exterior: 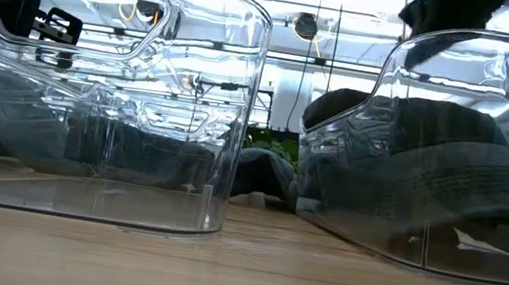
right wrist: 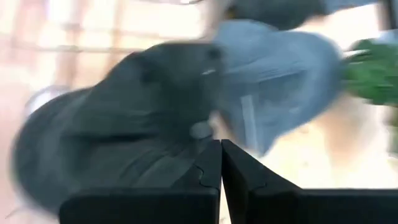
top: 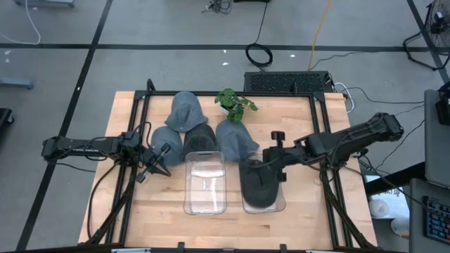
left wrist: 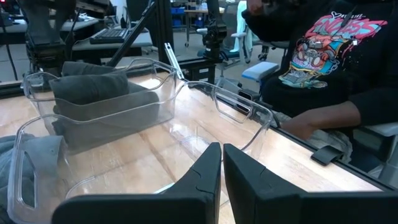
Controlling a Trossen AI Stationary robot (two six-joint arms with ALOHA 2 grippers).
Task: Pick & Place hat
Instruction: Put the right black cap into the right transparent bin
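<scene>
Across the centre of the high view lay a light wooden table [top: 232,218] framed by black rails, standing on a grey floor crossed by dark lines and loose cables. A small green plant [top: 235,104] stood at the table's upper middle, with three grey-blue hats [top: 186,111] grouped just below it. Two clear plastic bins sat side by side at lower centre: the left bin [top: 204,184] held no hat, while the right bin [top: 263,188] contained a dark hat [top: 257,184]. In the left wrist view, a person in a black printed shirt [left wrist: 323,43] sat beyond the table edge. The right gripper [top: 274,166] was positioned at the upper edge of the right bin, directly over the dark hat; its fingers [right wrist: 205,171] were pressed together and held nothing. The left gripper [top: 157,163] waited at the left of the left bin, beside the nearest grey-blue hat, its fingers [left wrist: 205,171] likewise closed on nothing.
</scene>
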